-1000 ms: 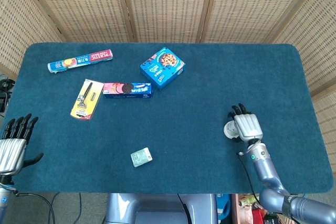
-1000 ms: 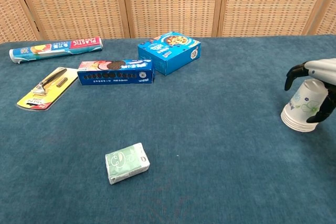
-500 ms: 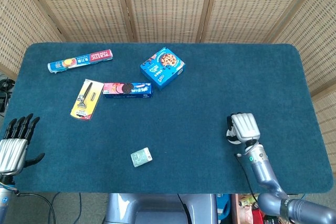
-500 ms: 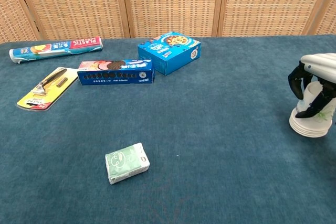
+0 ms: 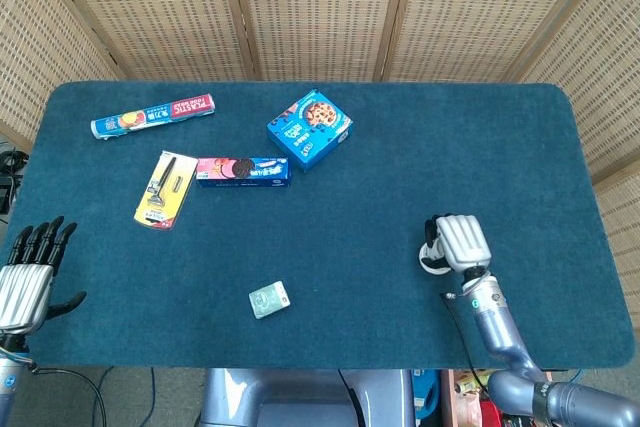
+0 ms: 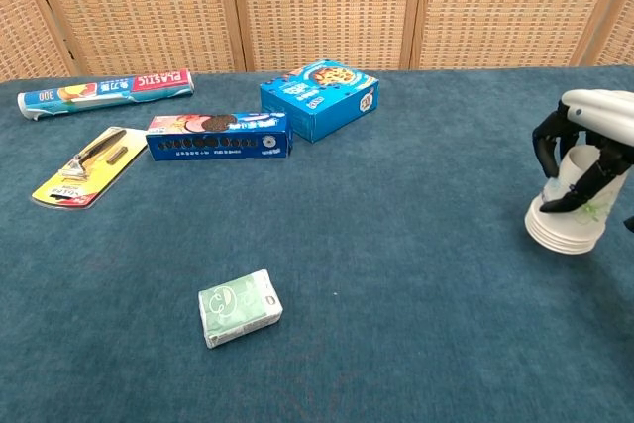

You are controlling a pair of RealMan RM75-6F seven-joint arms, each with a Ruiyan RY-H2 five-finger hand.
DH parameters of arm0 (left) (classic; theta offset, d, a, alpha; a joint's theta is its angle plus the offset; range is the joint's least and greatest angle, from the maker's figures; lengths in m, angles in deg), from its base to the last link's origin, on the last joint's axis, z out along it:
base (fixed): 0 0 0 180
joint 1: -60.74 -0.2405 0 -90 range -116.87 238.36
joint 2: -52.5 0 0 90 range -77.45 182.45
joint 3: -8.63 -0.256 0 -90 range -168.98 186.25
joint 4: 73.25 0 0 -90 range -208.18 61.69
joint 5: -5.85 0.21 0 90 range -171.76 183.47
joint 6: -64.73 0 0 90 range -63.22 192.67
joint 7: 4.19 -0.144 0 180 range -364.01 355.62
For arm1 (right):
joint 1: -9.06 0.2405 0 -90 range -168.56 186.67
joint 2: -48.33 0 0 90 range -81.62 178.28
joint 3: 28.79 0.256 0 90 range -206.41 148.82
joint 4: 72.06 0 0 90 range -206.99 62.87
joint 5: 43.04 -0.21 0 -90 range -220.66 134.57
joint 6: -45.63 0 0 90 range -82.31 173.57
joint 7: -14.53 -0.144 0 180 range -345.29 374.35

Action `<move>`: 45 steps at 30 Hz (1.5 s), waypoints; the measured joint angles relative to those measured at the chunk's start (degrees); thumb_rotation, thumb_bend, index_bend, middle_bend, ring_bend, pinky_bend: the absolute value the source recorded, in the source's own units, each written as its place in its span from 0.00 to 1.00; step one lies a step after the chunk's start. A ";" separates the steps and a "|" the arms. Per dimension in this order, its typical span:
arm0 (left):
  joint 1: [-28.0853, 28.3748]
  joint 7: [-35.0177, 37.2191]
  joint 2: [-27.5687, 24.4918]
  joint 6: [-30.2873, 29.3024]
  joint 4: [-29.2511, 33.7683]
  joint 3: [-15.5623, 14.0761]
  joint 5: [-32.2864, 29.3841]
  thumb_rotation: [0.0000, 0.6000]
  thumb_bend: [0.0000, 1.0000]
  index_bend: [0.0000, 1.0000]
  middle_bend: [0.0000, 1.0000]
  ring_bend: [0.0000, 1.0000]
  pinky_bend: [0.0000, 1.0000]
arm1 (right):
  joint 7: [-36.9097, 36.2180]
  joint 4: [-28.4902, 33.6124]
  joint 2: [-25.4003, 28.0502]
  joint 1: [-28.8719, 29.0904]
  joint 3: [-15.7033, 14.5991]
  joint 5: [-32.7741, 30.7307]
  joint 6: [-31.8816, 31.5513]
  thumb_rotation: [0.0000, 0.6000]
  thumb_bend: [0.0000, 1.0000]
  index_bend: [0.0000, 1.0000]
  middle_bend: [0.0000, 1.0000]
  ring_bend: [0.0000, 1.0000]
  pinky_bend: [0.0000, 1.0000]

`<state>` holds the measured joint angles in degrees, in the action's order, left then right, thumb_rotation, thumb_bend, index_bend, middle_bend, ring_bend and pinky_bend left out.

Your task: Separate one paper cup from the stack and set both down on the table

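A stack of white paper cups (image 6: 569, 215) with a faint green print is upside down at the table's right side, rims at the bottom. My right hand (image 6: 582, 141) comes down over it from above, fingers curled around the upper part of the stack. In the head view the same right hand (image 5: 458, 243) covers most of the cup stack (image 5: 431, 258), whose white rim shows at its left. My left hand (image 5: 28, 277) hovers at the table's near left edge, fingers spread, holding nothing. It does not show in the chest view.
A small green packet (image 6: 239, 307) lies near the front centre. At the back left are a blue cookie box (image 6: 319, 97), a long blue biscuit pack (image 6: 218, 136), a razor on a yellow card (image 6: 85, 165) and a roll of plastic wrap (image 6: 104, 90).
My right hand has closed down around the cup stack and shifted it slightly left and toward the table's near edge. The left hand has not moved.
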<state>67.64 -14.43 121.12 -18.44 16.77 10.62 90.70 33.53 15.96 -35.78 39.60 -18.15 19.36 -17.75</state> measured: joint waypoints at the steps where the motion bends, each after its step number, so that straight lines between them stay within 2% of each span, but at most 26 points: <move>1: 0.02 0.02 0.04 -0.02 -0.03 -0.02 0.09 1.00 0.18 0.00 0.00 0.00 0.00 | -2.03 0.62 0.19 -0.19 0.42 0.18 -0.06 1.00 0.27 0.77 0.67 0.54 0.79; 7: 0.13 0.49 0.36 0.13 -0.03 -0.02 0.17 1.00 0.18 0.00 0.00 0.00 0.00 | -12.71 5.22 2.12 -1.36 2.96 2.58 -1.19 1.00 0.27 0.77 0.67 0.54 0.79; 15: 0.59 1.75 1.33 0.99 -1.22 0.20 -0.28 1.00 0.18 0.00 0.00 0.00 0.00 | -18.67 14.21 5.45 -1.79 7.74 0.24 -1.39 1.00 0.27 0.77 0.68 0.54 0.79; 22: 1.51 4.21 2.37 2.81 -2.33 0.70 -1.30 1.00 0.18 0.00 0.00 0.00 0.00 | -20.29 21.40 7.72 0.06 12.71 -8.46 0.13 1.00 0.27 0.77 0.68 0.54 0.79; 31: 3.75 6.41 3.02 3.73 -2.64 3.02 -1.83 1.00 0.18 0.00 0.00 0.00 0.00 | -17.28 25.92 7.09 5.98 18.28 -21.55 -0.24 1.00 0.27 0.77 0.68 0.54 0.80; 37: 6.03 7.05 3.80 5.21 -1.37 4.59 -2.28 1.00 0.18 0.00 0.00 0.00 0.00 | -15.60 26.58 5.83 11.45 22.02 -30.34 -0.39 1.00 0.27 0.77 0.68 0.55 0.80; 45: 9.63 8.71 7.15 7.58 1.06 6.69 -2.84 1.00 0.18 0.00 0.00 0.00 0.00 | -13.92 24.33 4.98 16.85 25.53 -37.93 -0.44 1.00 0.27 0.77 0.68 0.55 0.80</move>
<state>77.26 -5.72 128.27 -10.87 17.83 17.31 87.86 19.62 40.29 -30.80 56.45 7.37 -18.58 -18.19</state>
